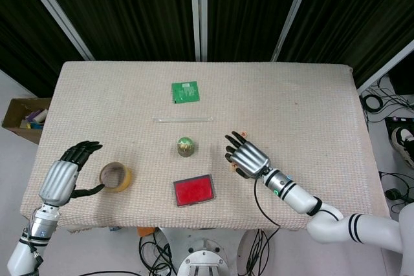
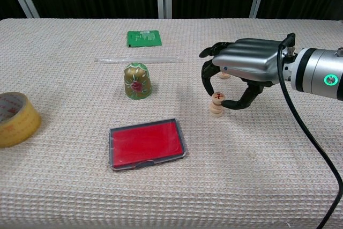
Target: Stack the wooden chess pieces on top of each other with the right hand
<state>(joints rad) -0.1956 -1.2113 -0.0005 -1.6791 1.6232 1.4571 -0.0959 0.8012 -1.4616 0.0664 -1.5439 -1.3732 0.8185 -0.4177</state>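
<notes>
Left hand [image 1: 63, 176] hangs at the table's [image 1: 310, 95] near-left edge, fingers loosely curled and apart, holding nothing; it is not in the chest view. Just right of it lies a tape roll [image 2: 16, 119], lying flat, thumb tip close to it, contact uncertain.

Mid-table: green packet [image 2: 143, 38] toward the far side; clear rod [image 2: 138, 59] lying crosswise in front of it; green-gold dome [image 2: 137, 81] upright nearer still; red case [image 2: 147, 143] flat at the near side.

Right of the dome: stack [image 2: 216, 110] of wooden pieces stands on the cloth. Top piece [image 2: 217, 98], red-marked, sits on the stack and is pinched between thumb and a fingertip of the right hand [image 2: 244, 68]. The remaining fingers are arched over the stack, spread. Palm faces down, above and right of the stack.

One loose piece [image 2: 223, 75] lies on the cloth beyond the stack, partly hidden under the fingers. In the head view the hand covers the stack.
</notes>
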